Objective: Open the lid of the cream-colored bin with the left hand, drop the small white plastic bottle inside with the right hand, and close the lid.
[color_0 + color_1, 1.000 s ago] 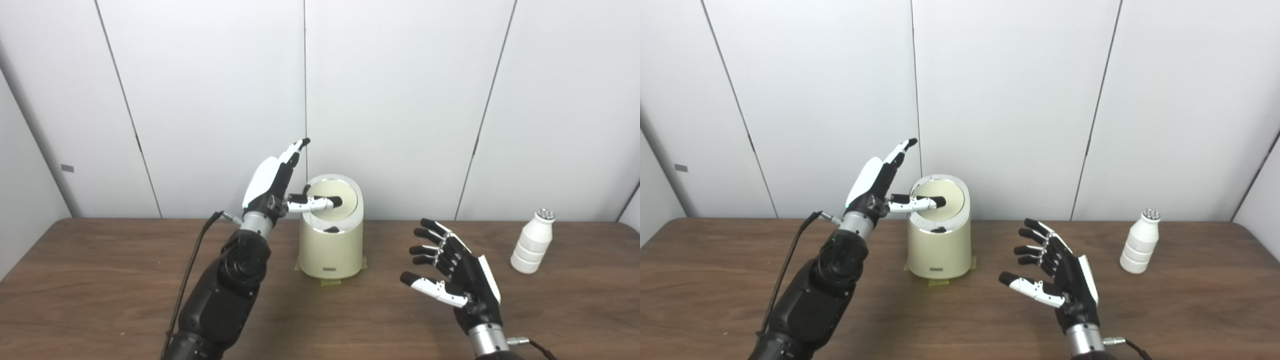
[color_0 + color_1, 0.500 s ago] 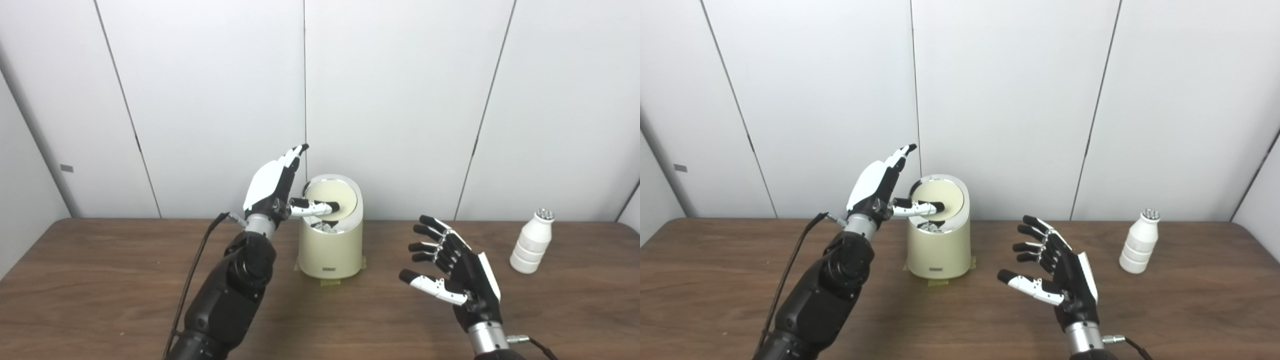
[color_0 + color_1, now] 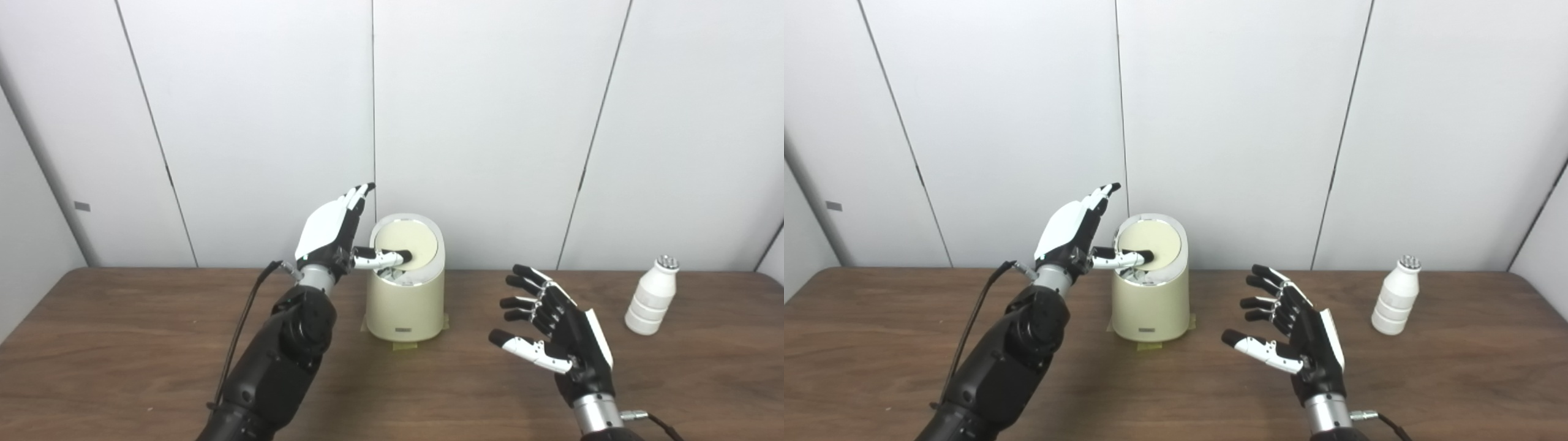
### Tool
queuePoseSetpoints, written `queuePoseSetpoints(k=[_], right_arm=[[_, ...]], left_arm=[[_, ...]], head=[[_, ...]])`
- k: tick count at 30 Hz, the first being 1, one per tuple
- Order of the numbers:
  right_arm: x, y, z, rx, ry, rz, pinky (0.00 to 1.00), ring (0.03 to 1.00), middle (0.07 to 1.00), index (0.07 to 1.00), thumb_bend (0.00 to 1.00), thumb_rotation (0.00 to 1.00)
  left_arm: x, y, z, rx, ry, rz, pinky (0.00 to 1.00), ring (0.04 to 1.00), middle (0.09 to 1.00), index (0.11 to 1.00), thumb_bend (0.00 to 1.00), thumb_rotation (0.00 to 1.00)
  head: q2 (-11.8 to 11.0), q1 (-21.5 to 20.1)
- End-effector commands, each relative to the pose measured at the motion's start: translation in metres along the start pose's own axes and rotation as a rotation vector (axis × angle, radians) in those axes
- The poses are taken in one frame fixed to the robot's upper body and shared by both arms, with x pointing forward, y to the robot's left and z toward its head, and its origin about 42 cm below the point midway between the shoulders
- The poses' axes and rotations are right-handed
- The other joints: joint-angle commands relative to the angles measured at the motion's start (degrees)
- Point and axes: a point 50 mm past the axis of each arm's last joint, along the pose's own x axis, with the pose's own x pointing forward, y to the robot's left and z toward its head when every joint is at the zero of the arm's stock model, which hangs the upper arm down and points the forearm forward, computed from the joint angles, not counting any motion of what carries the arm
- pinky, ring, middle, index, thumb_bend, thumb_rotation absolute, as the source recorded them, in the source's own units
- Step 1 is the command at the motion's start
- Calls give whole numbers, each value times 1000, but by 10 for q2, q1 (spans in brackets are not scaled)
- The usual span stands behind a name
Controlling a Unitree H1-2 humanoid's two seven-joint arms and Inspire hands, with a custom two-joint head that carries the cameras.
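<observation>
The cream-colored bin (image 3: 405, 306) stands at the back middle of the table. Its round lid (image 3: 409, 241) is still shut, flush in the rim. My left hand (image 3: 334, 233) is open beside the bin's left rim, fingers pointing up, thumb pressing on the lid. The small white plastic bottle (image 3: 652, 297) stands upright at the far right. My right hand (image 3: 554, 334) is open, fingers spread, hovering over the table between bin and bottle, holding nothing.
The brown wooden table (image 3: 122, 343) runs the full width. A white panelled wall (image 3: 490, 122) rises right behind the bin. A black cable (image 3: 236, 343) hangs from the left wrist. Tape patches (image 3: 404, 345) sit under the bin's base.
My left hand has sunk a little and its thumb has moved down toward the lid's near edge; the lid is still shut. The right hand and bottle have stayed put.
</observation>
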Motion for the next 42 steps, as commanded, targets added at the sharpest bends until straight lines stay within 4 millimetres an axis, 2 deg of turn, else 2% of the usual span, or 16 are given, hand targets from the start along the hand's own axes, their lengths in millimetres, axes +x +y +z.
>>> queuePoseSetpoints(k=[1,4,8,19,24,27,30,32,33,35,37,42], right_arm=[[11,2,20,9,-87,4,572,639,769,772,816,202],[11,3,21,15,-87,5,566,633,761,772,815,191],[12,5,20,14,-91,9,565,630,760,772,816,195],[13,5,21,15,-92,0,565,629,766,769,811,200],[13,5,20,20,-88,-5,573,636,767,770,816,201],[14,5,18,22,-93,1,567,630,763,765,806,195],[14,7,19,28,-96,3,559,626,759,760,803,189],[14,6,18,23,-92,0,556,627,759,759,808,192],[14,6,18,20,-90,-1,559,627,761,762,809,194],[15,4,17,18,-87,-2,564,630,764,766,809,196],[15,3,17,16,-86,-3,571,632,763,768,812,195],[15,0,16,5,-87,-3,568,627,764,774,811,206]], left_arm=[[16,29,28,116,-65,52,1000,1000,1000,1000,883,137],[16,29,32,207,-67,35,993,1000,1000,1000,949,125],[16,29,33,280,-76,35,978,1000,1000,1000,974,133],[13,22,25,495,-73,-5,952,1000,1000,1000,1000,154],[10,27,24,487,-76,19,956,1000,1000,1000,977,161],[7,35,29,392,-76,105,905,978,1000,1000,874,198],[2,45,33,162,-97,201,885,948,976,1000,791,214],[-3,54,31,-106,-114,292,727,898,956,969,742,249],[-5,58,30,-198,-120,326,714,892,945,950,725,269],[-13,62,26,-418,-127,361,704,877,924,940,710,277],[-22,63,24,-548,-134,365,715,862,895,928,702,299],[-53,59,13,-660,-126,337,741,826,850,884,726,331]], head=[[0,0],[0,1],[-1,-1],[0,-3],[-1,-2],[-3,-1],[-3,-1],[-5,-1],[-5,-1],[-5,2],[-4,3],[-3,3]])
